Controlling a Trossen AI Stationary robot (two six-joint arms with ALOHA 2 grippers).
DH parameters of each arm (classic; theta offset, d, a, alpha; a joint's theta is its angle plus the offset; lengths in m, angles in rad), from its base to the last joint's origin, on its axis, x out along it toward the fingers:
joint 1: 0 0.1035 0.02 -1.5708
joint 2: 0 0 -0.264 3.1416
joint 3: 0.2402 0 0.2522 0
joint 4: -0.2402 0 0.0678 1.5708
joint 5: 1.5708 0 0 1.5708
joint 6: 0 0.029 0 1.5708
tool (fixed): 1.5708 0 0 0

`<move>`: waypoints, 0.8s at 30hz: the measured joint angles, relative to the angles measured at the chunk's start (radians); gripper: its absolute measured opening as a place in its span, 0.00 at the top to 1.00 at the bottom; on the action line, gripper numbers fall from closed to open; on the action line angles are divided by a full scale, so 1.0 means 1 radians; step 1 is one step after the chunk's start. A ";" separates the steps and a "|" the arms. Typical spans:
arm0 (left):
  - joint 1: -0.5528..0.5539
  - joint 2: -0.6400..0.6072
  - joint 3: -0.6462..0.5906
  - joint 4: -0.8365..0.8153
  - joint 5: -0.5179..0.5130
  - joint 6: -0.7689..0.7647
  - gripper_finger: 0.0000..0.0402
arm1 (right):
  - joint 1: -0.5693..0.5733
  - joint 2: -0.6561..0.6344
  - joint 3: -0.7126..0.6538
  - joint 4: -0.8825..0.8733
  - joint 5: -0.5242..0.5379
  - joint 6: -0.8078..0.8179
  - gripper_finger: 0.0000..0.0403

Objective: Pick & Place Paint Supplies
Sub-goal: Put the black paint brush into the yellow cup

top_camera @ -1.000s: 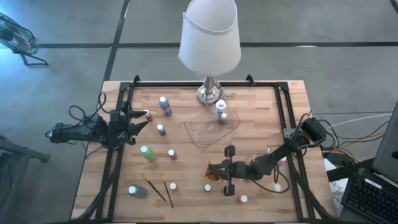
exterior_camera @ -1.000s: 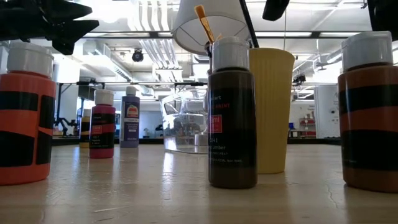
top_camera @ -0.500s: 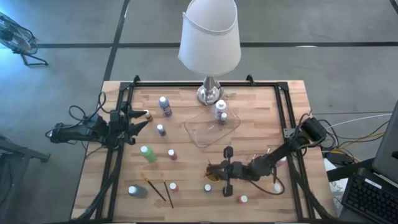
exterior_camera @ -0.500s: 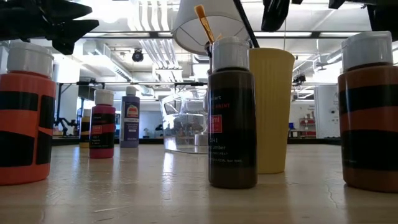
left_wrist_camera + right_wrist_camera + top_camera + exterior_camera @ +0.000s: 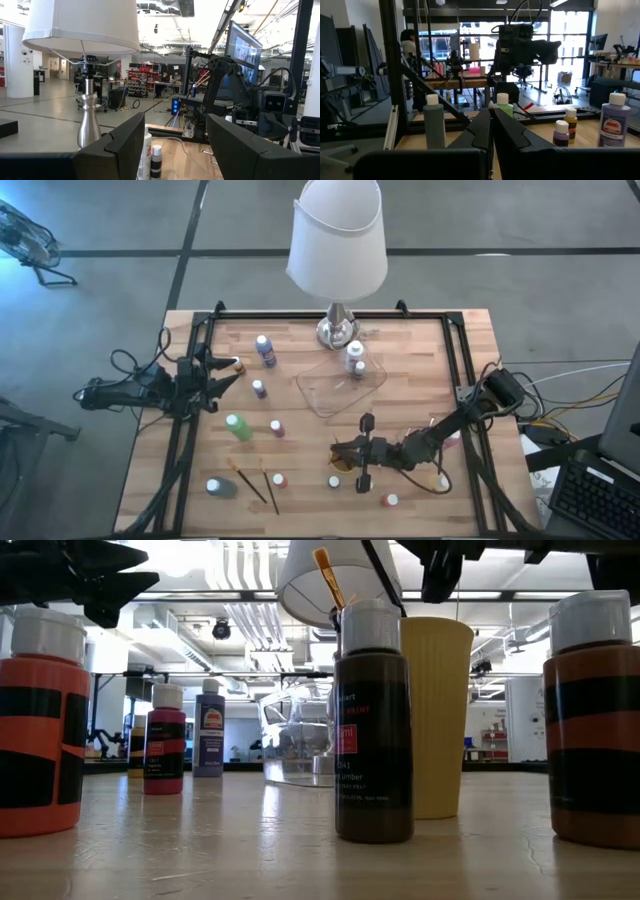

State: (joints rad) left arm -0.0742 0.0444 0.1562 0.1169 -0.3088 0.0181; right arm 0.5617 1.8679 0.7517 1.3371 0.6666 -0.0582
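My right gripper (image 5: 335, 448) is shut above the yellow-orange cup (image 5: 437, 710) at the near middle of the table. A thin dark brush handle (image 5: 384, 578) slants up out of the cup's mouth toward it. A second, orange-tipped brush (image 5: 324, 564) sticks up beside it. Two more brushes (image 5: 256, 483) lie flat at the near left. White-capped paint bottles stand scattered: purple (image 5: 265, 348), green (image 5: 238, 426), pink (image 5: 276, 427) and grey (image 5: 220, 487). My left gripper (image 5: 228, 373) waits open at the left edge. My right gripper is shut on the dark brush's upper part, but the contact lies above the low view's top edge. Only a small pale tip (image 5: 491, 105) shows between the shut fingers in the wrist view. The brush (image 5: 398, 606) leans toward the table's left, its lower end inside the cup.
A clear plastic tray (image 5: 335, 390) lies mid-table with two bottles (image 5: 357, 365) at its far corner. A lamp (image 5: 337, 240) stands behind it at the far edge. More bottles (image 5: 333, 481) (image 5: 390, 500) stand close to the cup. A black frame rail (image 5: 465, 380) runs around the table.
My right gripper has moved downward and shifted slightly toward the table's left, staying shut. The dark brush's upper part has swung toward the left while its lower end has stayed in the cup.
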 joint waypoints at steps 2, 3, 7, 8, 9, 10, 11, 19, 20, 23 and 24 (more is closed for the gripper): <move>0.000 0.000 0.000 0.000 0.000 0.000 0.46 | 0.000 0.000 0.006 0.001 0.001 -0.007 0.98; 0.000 0.000 0.000 0.000 0.000 0.000 0.46 | 0.000 0.000 0.009 -0.002 0.001 -0.008 0.98; 0.000 0.000 0.000 0.000 0.000 0.000 0.46 | -0.003 0.002 0.013 -0.045 0.016 0.016 0.98; 0.000 0.000 0.000 0.000 0.000 0.000 0.46 | -0.004 0.002 0.017 -0.054 0.017 0.022 0.98; 0.000 0.000 0.000 0.001 0.000 0.000 0.46 | -0.004 0.002 0.021 -0.059 0.018 0.028 0.98; 0.000 0.000 0.000 0.000 0.000 0.000 0.46 | -0.004 0.002 0.025 -0.063 0.018 0.027 0.98; 0.000 0.000 0.000 0.001 0.000 0.000 0.46 | -0.004 0.002 0.028 -0.065 0.018 0.024 0.98; 0.000 0.000 0.000 0.003 0.000 0.000 0.46 | -0.006 0.002 0.033 -0.120 0.018 0.056 0.98; 0.000 0.000 0.000 0.003 0.000 0.000 0.46 | -0.006 0.002 0.033 -0.122 0.018 0.057 0.98; 0.000 0.000 0.000 0.003 0.000 0.000 0.46 | -0.007 0.001 0.033 -0.162 0.018 0.075 0.98; 0.000 0.000 0.000 0.003 0.000 0.000 0.46 | -0.007 0.002 0.033 -0.176 0.019 0.082 0.98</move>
State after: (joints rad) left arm -0.0740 0.0446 0.1560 0.1196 -0.3088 0.0183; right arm 0.5549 1.8694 0.7845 1.1612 0.6857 0.0237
